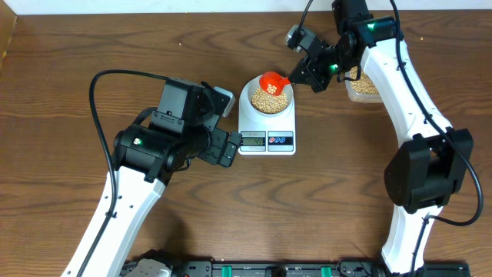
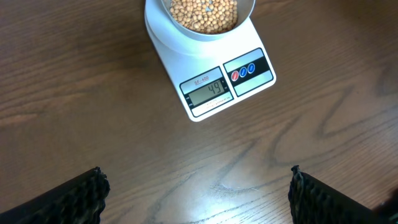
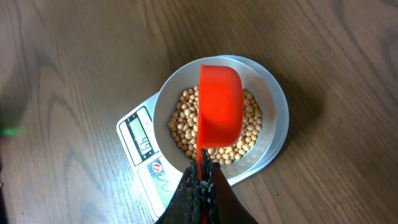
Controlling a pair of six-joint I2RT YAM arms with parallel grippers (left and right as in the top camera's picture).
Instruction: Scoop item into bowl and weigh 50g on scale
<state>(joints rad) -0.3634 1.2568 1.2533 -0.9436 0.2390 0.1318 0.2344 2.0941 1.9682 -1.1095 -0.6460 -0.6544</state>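
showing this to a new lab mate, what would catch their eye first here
The bright orange-red scoop, pinched by its handle in the shut right hand, is held over the pale bowl of tan beans near the middle of the table. Under the bowl, the white scale shows 49 on its display. The left hand hangs wide open over bare wood to the left of the scale.

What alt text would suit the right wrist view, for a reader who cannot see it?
The right gripper, shut on the handle of a red scoop, holds it over a pale bowl of beans. The bowl sits on a white scale on a wooden table.
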